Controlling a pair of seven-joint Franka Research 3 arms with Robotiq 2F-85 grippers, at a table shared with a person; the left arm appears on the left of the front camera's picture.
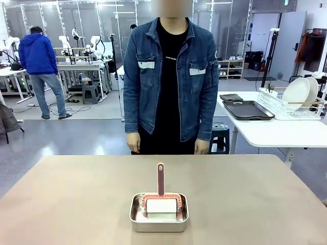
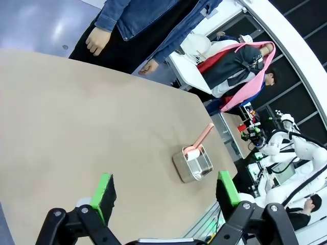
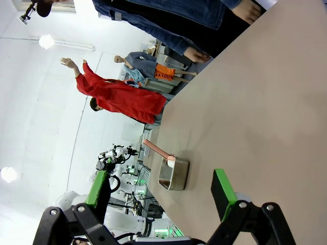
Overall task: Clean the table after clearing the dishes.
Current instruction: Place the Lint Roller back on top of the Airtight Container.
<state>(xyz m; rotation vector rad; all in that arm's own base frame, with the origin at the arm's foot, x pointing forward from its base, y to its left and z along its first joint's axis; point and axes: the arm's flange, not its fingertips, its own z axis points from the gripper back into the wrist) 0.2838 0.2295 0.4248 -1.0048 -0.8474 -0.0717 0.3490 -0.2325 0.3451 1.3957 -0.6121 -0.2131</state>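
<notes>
A steel pan [image 1: 159, 212] on the table [image 1: 71, 204] holds a pink-handled brush [image 1: 161, 196].

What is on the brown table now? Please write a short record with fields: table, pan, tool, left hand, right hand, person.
table: tan top, bare apart from the pan
pan: steel, rectangular, near the robot's edge, centre
tool: pink-handled brush, head in the pan, handle pointing toward the person
left hand: open, holding nothing
right hand: open, holding nothing
person: standing at far side, arms down

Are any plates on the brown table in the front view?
No, the table holds just a steel pan with a pink-handled brush in it; the white plates sit in a rack on another table.
</notes>
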